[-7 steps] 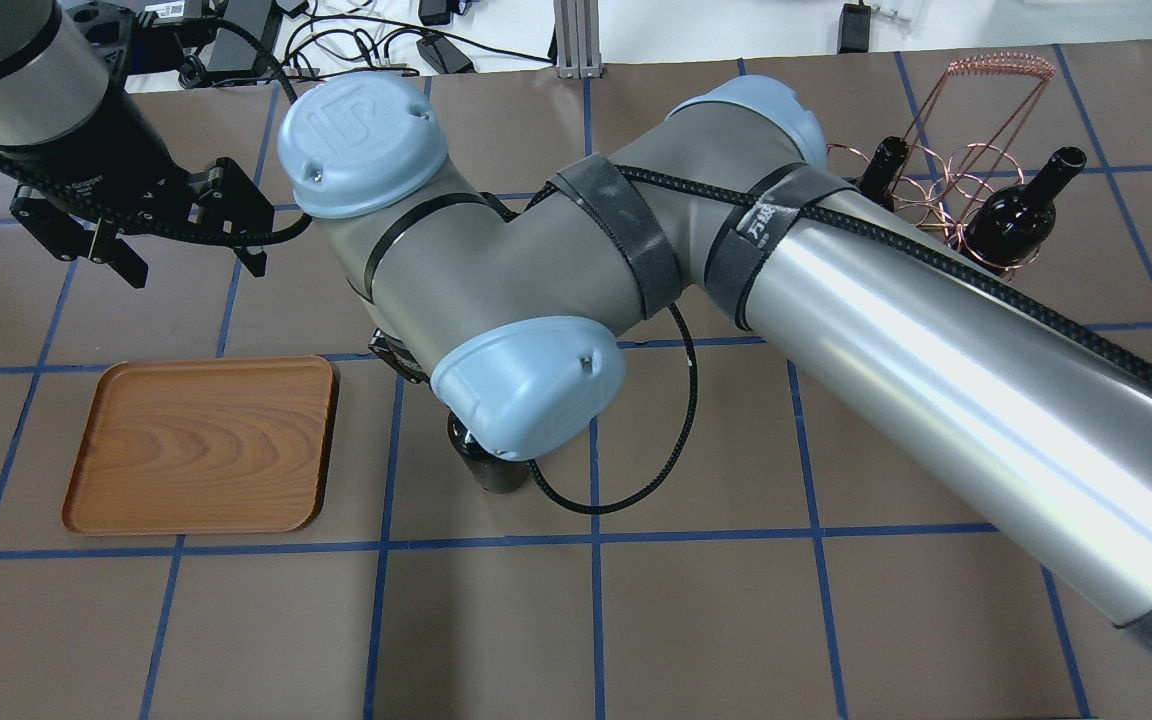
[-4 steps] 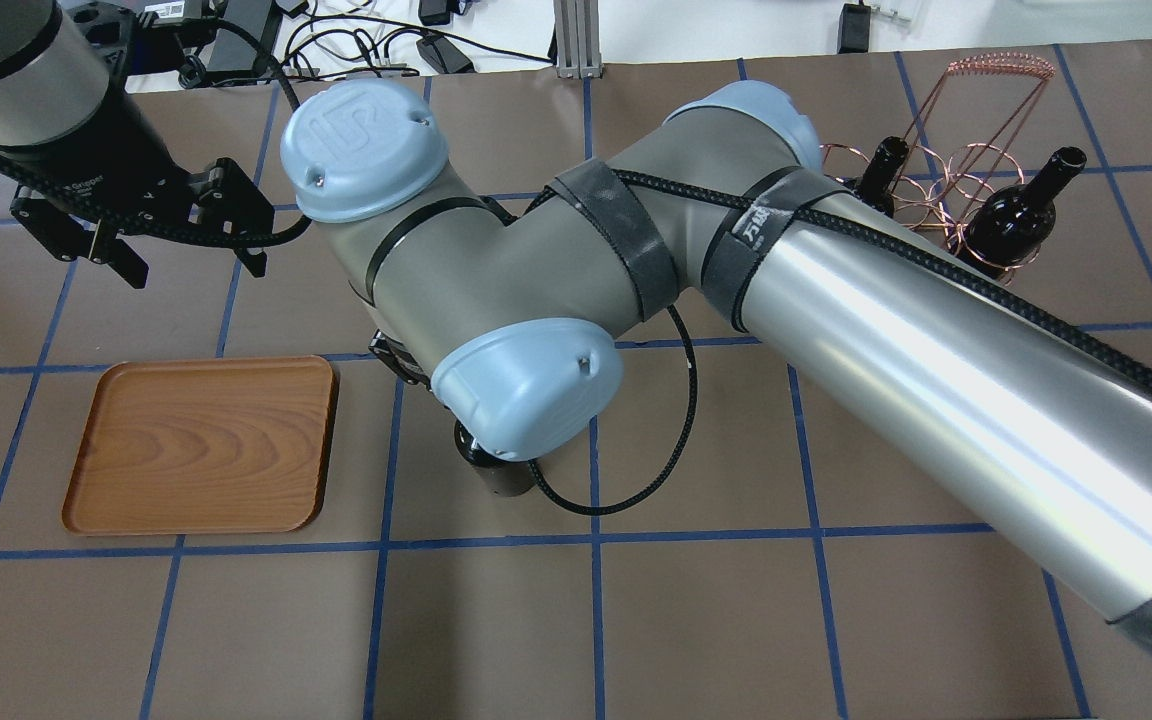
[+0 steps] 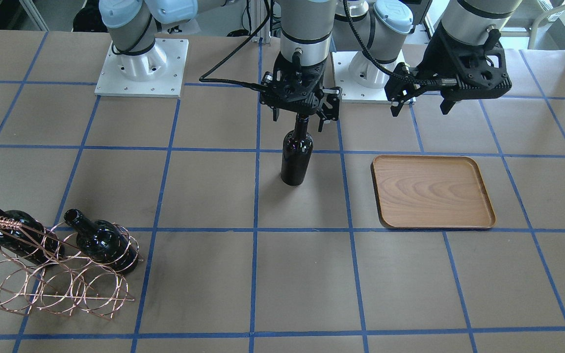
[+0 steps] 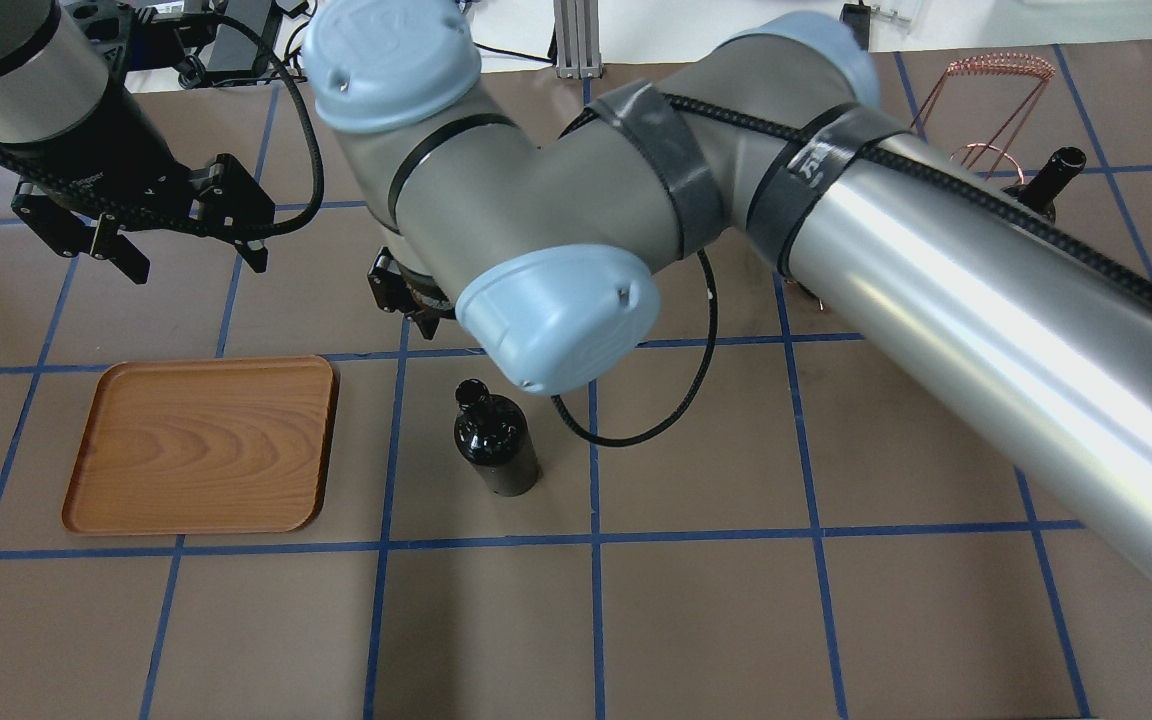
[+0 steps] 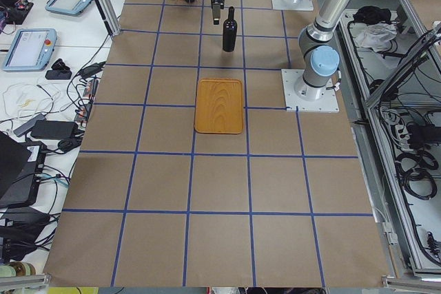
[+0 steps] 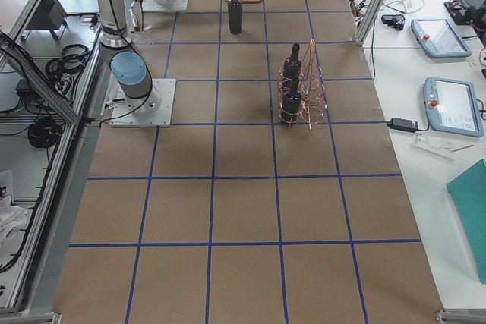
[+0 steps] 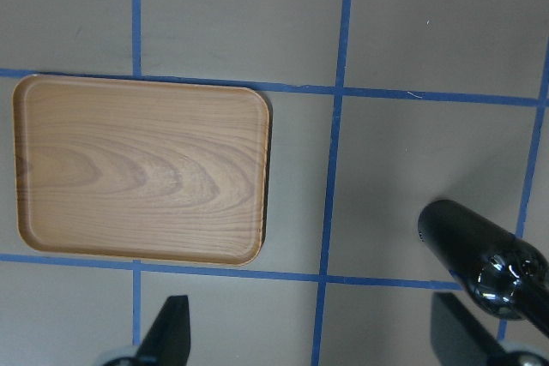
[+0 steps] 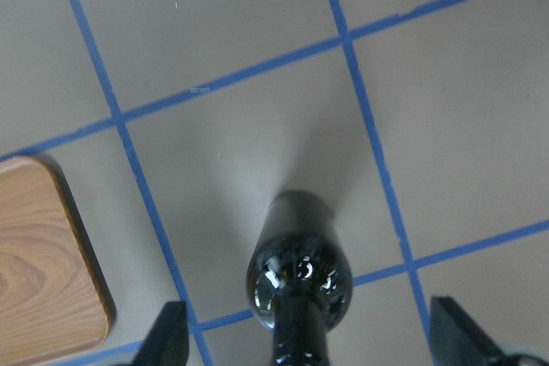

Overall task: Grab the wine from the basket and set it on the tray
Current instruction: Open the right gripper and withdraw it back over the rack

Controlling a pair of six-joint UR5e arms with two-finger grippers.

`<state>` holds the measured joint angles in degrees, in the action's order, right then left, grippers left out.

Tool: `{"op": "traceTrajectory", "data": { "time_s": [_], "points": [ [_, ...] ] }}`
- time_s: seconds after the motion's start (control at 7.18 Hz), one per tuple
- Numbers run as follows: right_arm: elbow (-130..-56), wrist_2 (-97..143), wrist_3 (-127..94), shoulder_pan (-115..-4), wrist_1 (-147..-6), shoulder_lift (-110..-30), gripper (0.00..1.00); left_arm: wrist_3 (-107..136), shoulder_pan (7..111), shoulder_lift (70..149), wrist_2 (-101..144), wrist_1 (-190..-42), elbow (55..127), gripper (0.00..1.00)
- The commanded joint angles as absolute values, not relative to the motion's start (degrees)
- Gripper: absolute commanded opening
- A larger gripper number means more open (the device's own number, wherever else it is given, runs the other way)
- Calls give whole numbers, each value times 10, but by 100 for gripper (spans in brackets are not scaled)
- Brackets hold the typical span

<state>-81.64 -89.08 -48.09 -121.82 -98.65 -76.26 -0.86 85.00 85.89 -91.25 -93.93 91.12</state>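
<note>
Wine bottle (image 3: pixel 296 159): stands upright on its base on the brown surface (image 3: pixel 214 279), mouth up, out of the basket (image 3: pixel 62 287) and off the tray (image 3: pixel 432 191). In your overhead view it is right of the tray (image 4: pixel 201 445), near it but apart, with one blue tape line (image 4: pixel 389 450) running between them.

Right pincer (image 3: pixel 300 117): straight above the bottle, pointing down, jaws spread wide. From the front you see a finger on either side of the top of the neck. Its wrist camera shows open gaps on both sides of the neck, so no contact; the bottle stands by itself.

Left pincer (image 4: pixel 194 270): jaws apart, carrying nothing, raised over the surface close to the tray. You cannot tell from these views which spot lies right under it. Its wrist camera looks down on the tray at left and the bottle at right.

The basket: far right in the overhead view, mostly hidden there behind the right arm (image 4: pixel 936 300). From the front you see it well apart from the standing bottle, with two more bottles (image 3: pixel 102 242) lying tilted in its wire loops, necks raised.
</note>
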Motion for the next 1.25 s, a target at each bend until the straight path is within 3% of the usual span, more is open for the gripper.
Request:
{"op": "traceTrajectory", "data": {
  "time_s": [0.0, 0.42, 1.11],
  "points": [
    [-806, -911, -263, -1088, -898, -829, 100, -9, 850, 869, -909, -939, 912, 100],
    [-808, -929, -40, -931, -825, -915, 100, 47, 899, 870, -892, -940, 920, 100],
    [-838, -921, 23, -921, -867, -906, 100, 100, 1033, 889, -888, -938, 953, 100]
  ]
}}
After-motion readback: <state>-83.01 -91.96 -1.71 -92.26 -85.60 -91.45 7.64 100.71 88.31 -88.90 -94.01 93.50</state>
